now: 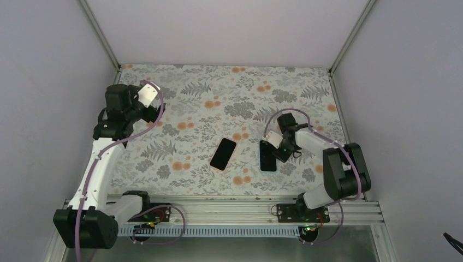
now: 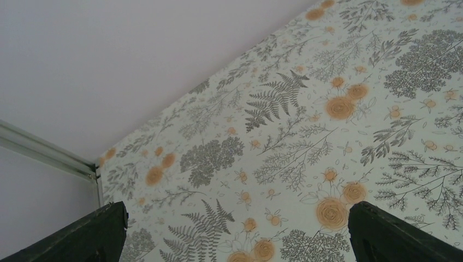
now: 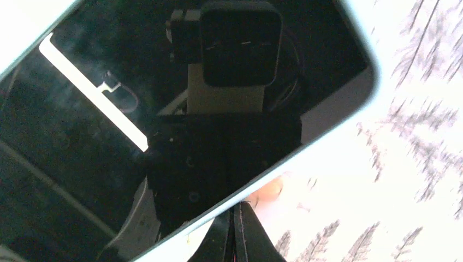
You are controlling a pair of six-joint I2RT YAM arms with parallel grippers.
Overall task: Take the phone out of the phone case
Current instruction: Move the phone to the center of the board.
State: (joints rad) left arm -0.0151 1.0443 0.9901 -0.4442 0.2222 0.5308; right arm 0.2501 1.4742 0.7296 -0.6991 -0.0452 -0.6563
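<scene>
A glossy black phone [image 1: 267,158] with a pale blue rim lies flat right of the table's middle. It fills the right wrist view [image 3: 82,164], its screen mirroring the camera. My right gripper [image 1: 275,149] is low at the phone's right long edge. In the right wrist view it [image 3: 236,221] is shut, fingertips together and touching the rim, pinching it between them. A second flat black rectangle [image 1: 223,154] lies at the middle; I cannot tell whether it is the case. My left gripper [image 1: 147,112] is raised at the far left, open and empty, its fingers [image 2: 98,234] wide apart.
The floral tablecloth [image 1: 207,103] covers the table. Lilac walls stand on three sides, with metal corner posts [image 1: 101,33] at the back. The aluminium rail [image 1: 218,210] with both arm bases runs along the near edge.
</scene>
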